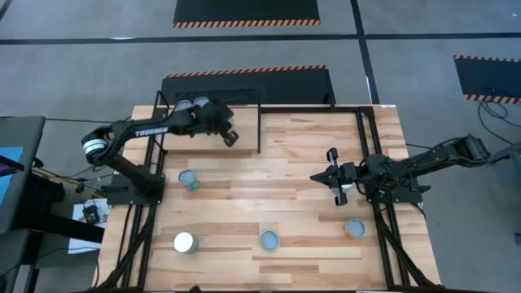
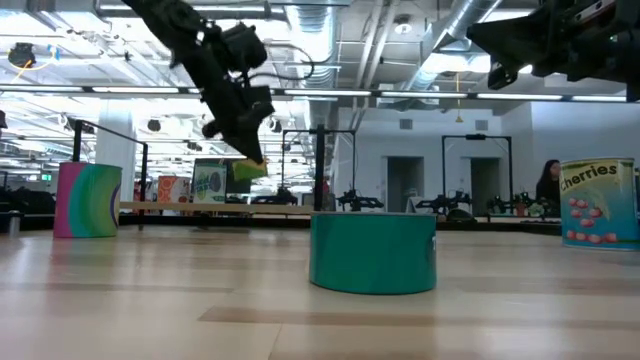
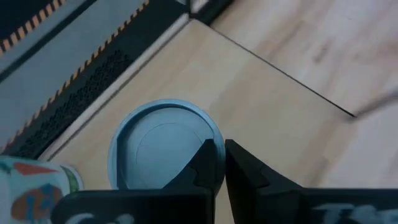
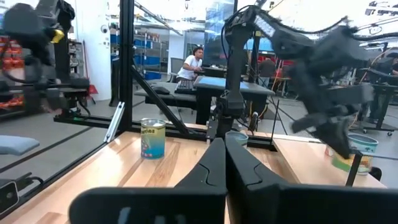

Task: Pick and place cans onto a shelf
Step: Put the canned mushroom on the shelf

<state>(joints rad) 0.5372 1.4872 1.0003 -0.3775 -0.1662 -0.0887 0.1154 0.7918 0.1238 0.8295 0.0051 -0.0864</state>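
Observation:
The shelf (image 1: 244,122) stands at the table's far left. My left gripper (image 1: 230,137) is above it, shut. In the left wrist view its fingertips (image 3: 217,158) stand over the edge of a pale-blue-topped can (image 3: 163,146) that hangs tilted above the shelf board (image 3: 267,99). That can also shows in the right wrist view (image 4: 359,151). Two more cans (image 1: 191,103) stand at the shelf's far left end; one of the shelf's cans shows in the left wrist view (image 3: 34,186). My right gripper (image 1: 327,177) is shut and empty, over the table's right half. My left gripper's shut fingers (image 3: 208,163) come from above, slanting down, over the rim of the can's lid (image 3: 211,134). They hold the can there. The can hangs tilted above the shelf.
Several cans stand on the table: a teal-green one (image 1: 189,179) at the left, a silvery-topped one (image 1: 185,242), a blue-topped one (image 1: 269,240) and an orange one (image 1: 354,229) along the near side. Black frame bars (image 1: 260,130) edge the shelf. A person sits far behind (image 4: 189,65).

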